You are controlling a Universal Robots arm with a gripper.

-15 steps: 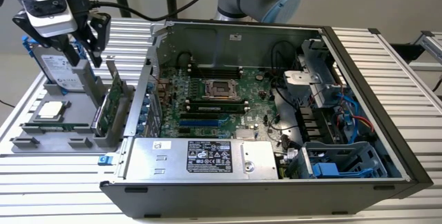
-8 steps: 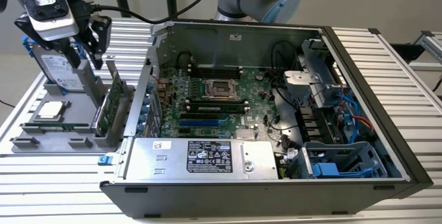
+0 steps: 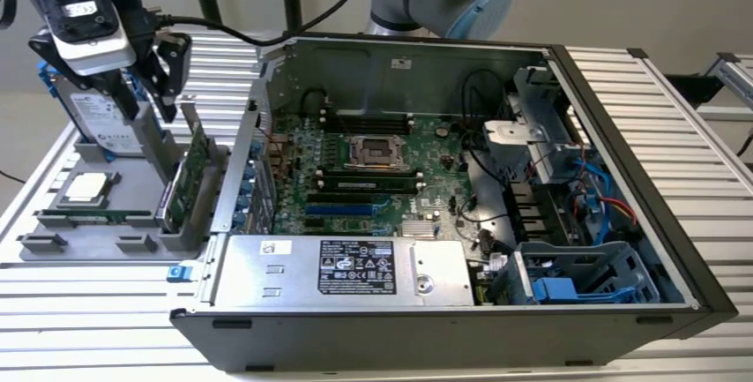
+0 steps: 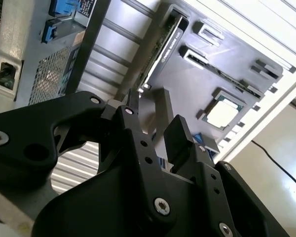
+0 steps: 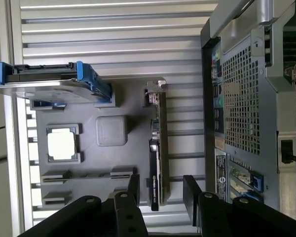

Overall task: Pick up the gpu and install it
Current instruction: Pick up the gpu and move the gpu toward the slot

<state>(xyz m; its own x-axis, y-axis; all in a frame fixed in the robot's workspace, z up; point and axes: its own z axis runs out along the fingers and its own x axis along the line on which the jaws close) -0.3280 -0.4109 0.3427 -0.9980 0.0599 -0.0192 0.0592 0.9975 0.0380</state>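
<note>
The gpu (image 3: 189, 173) is a green card standing on edge in a slot of the grey parts holder (image 3: 70, 243), on the exterior view's left beside the open computer case (image 3: 612, 135). My gripper (image 3: 166, 89) hangs just above the card's upper end, open. In both wrist views the card appears edge-on, gpu (image 5: 160, 143) and gpu (image 4: 163, 44), in line with the gap between the two black fingers (image 5: 191, 193). The gripper (image 5: 162, 190) and gripper (image 4: 155, 126) hold nothing, and the fingers stand apart from the card.
A silver hard drive with blue rails (image 3: 104, 122) stands upright in the holder close behind the gripper. A processor chip (image 3: 85, 188) lies flat in the holder. The case's side wall (image 3: 242, 161) rises right beside the card. The motherboard (image 3: 353, 170) lies inside.
</note>
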